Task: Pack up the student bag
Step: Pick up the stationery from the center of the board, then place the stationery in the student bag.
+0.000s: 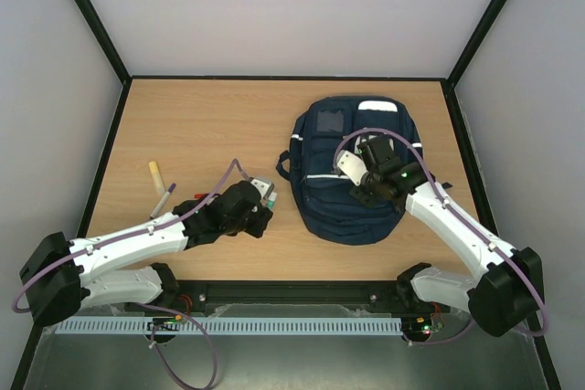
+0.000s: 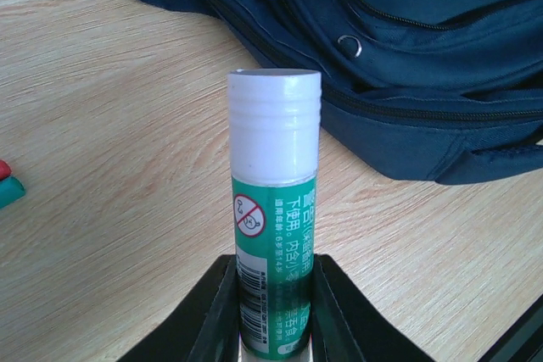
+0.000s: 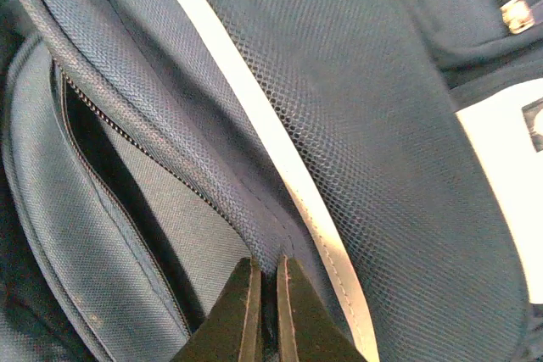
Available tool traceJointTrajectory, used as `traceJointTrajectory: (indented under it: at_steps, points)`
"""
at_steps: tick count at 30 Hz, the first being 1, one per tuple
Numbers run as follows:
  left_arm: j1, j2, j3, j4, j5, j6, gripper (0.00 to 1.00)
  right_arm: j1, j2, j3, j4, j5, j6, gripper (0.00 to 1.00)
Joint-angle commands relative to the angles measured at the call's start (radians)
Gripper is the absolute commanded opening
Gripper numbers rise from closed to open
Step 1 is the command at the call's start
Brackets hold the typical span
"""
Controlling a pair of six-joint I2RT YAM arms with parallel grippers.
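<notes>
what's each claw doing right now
left claw: closed on the glue stick
right claw: closed at the student bag pocket edge, fabric grip unclear

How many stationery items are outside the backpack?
3 clear: green white-capped glue stick in the left gripper; pale yellow stick and dark slim pen on the table's left. A red-and-teal edge may be a fourth.

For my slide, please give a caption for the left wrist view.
Left end effector holds a green glue stick beside the blue backpack on the table.
</notes>
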Motion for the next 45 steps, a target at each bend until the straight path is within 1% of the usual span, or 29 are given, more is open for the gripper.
traceJointTrajectory:
  at_steps: [1, 5, 10, 14, 19, 23, 25, 27, 32, 35, 41, 45]
  points:
    - [-0.015, -0.008, 0.012, 0.027, -0.001, 0.050, 0.02, -0.005, -0.020, 0.109, -0.030, -0.006, 0.036, 0.01]
    - [-0.036, -0.016, 0.023, 0.038, 0.006, 0.073, 0.02, -0.005, -0.010, 0.145, -0.041, -0.001, 0.057, 0.01]
    - [-0.101, -0.029, 0.037, 0.081, -0.004, 0.121, 0.02, -0.006, -0.006, 0.167, -0.042, -0.001, 0.076, 0.01]
    - [-0.146, 0.002, 0.063, 0.093, -0.027, 0.160, 0.02, -0.005, -0.009, 0.194, -0.065, -0.013, 0.083, 0.01]
    - [-0.204, 0.071, 0.130, 0.108, -0.061, 0.235, 0.02, -0.005, -0.019, 0.229, -0.097, -0.014, 0.076, 0.01]
    - [-0.235, 0.172, 0.227, 0.111, -0.106, 0.383, 0.03, -0.006, -0.029, 0.253, -0.109, -0.022, 0.084, 0.01]
    - [-0.237, 0.238, 0.275, 0.121, -0.167, 0.457, 0.02, -0.005, -0.028, 0.278, -0.124, -0.040, 0.094, 0.01]
    - [-0.237, 0.286, 0.302, 0.157, -0.199, 0.520, 0.02, -0.005, -0.018, 0.309, -0.146, -0.053, 0.103, 0.01]
    - [-0.240, 0.358, 0.331, 0.255, -0.198, 0.639, 0.02, -0.005, -0.006, 0.359, -0.188, -0.057, 0.103, 0.01]
    - [-0.241, 0.387, 0.327, 0.313, -0.205, 0.742, 0.03, -0.005, -0.005, 0.374, -0.197, -0.061, 0.105, 0.01]
    - [-0.241, 0.485, 0.392, 0.412, -0.319, 0.883, 0.03, -0.005, 0.005, 0.382, -0.209, -0.092, 0.121, 0.01]
    - [-0.224, 0.578, 0.415, 0.481, -0.386, 1.023, 0.02, -0.005, 0.002, 0.378, -0.205, -0.113, 0.136, 0.01]
